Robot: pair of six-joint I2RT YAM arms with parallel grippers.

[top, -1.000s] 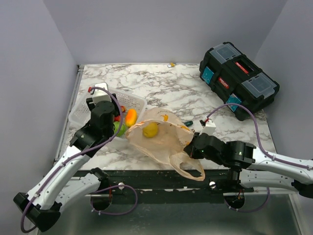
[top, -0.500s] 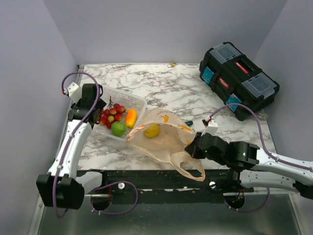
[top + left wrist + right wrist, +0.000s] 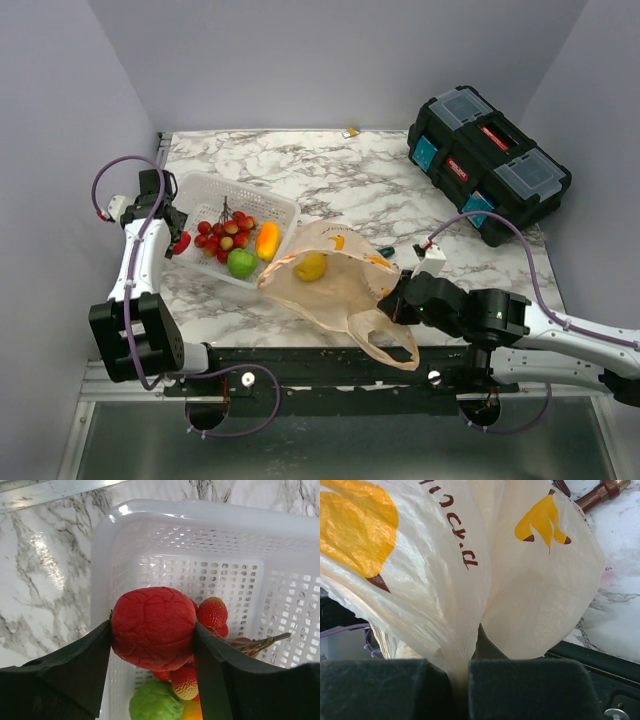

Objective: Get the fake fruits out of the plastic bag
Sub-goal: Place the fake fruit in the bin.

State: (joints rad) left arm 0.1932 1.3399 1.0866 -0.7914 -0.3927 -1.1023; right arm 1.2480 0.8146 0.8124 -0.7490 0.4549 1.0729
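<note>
A robotics lab cell is indicated: a marble-patterned counter (image 3: 350, 185) is boxed in by plain lilac walls (image 3: 330, 60), cabled arms (image 3: 545, 325) are bolted at its edge, and a black toolbox (image 3: 490, 160) rests there.

Black-and-white arms (image 3: 139, 268); purple cables (image 3: 478, 213)

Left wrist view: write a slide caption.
Left end effector grips a wrinkled red plastic fruit at the rim of the white mesh basket.

The counter (image 3: 350, 180) is white marble veined with grey. The mesh basket (image 3: 262, 197) is white, the berries (image 3: 225, 232) red and yellow. I see a green fruit (image 3: 241, 263), an orange-yellow fruit (image 3: 267, 240), a red fruit (image 3: 152, 627) and a yellow lemon (image 3: 311, 266). The plastic bag (image 3: 340, 295) is peach-beige with yellow banana prints. The toolbox (image 3: 488, 165) is black and teal.
</note>
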